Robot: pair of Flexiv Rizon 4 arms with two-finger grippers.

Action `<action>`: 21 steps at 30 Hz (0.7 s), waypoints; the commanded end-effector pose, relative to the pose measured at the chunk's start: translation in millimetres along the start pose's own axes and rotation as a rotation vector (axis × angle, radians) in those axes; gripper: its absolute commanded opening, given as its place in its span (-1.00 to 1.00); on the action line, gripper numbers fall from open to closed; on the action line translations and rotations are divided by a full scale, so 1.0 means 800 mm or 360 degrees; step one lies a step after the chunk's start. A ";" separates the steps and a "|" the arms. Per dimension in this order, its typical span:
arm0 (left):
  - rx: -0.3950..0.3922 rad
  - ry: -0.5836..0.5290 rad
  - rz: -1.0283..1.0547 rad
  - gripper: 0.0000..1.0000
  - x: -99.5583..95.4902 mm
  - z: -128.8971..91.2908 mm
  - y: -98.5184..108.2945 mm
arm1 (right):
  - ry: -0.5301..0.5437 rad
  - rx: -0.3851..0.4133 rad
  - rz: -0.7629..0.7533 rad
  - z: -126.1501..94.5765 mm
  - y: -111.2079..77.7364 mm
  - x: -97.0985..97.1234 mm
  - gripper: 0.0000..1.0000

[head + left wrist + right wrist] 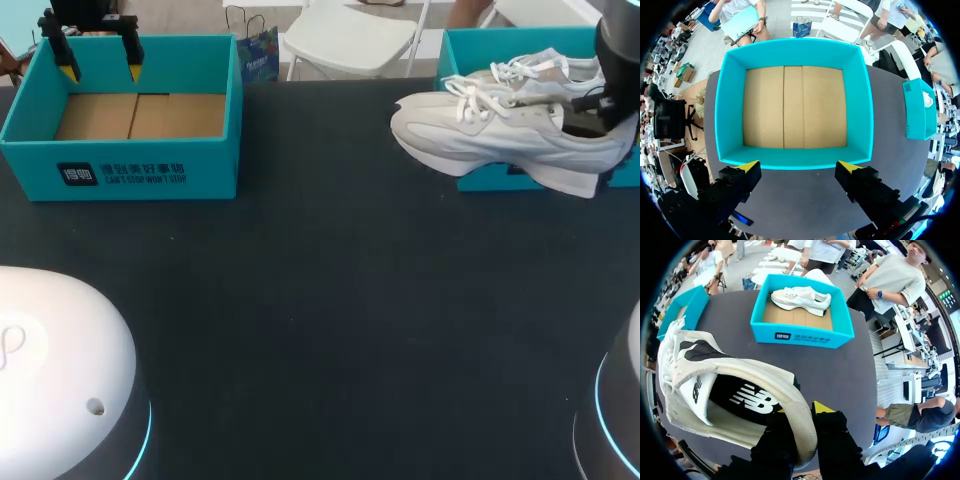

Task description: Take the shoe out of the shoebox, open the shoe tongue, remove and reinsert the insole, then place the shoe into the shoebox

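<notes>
In my head view, the left shoebox carries black print on its front wall: a square logo, then a line of characters over small capitals. In my right wrist view, the right shoebox bears similar print, and the shoe's black insole has a white logo.

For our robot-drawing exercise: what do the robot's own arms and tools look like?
The left tool and right tool each have two blocky black fingers tipped with bright yellow wedges. The left arm base and right arm base are smooth pale domes edged with glowing cyan rings.
</notes>
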State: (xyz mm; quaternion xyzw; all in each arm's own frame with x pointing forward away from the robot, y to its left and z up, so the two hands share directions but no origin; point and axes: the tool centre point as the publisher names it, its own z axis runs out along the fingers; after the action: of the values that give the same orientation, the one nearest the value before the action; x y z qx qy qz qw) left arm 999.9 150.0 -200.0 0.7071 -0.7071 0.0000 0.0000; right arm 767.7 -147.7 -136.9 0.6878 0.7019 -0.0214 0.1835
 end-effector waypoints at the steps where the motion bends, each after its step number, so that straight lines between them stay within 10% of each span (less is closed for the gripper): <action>1: 0.0000 0.0000 0.0000 1.00 0.000 0.000 0.000 | -0.0051 -0.0006 0.0002 -0.004 -0.002 0.035 -1.00; 21: 0.0000 0.0000 0.0000 1.00 0.000 0.000 0.000 | -0.0021 0.0098 0.0063 0.042 -0.077 0.154 -1.00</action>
State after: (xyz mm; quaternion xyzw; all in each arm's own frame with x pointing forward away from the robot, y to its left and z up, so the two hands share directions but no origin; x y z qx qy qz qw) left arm 999.9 149.9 -200.0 0.7071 -0.7072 0.0000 0.0000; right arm 720.6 -56.7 -208.2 0.7059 0.6893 -0.0413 0.1576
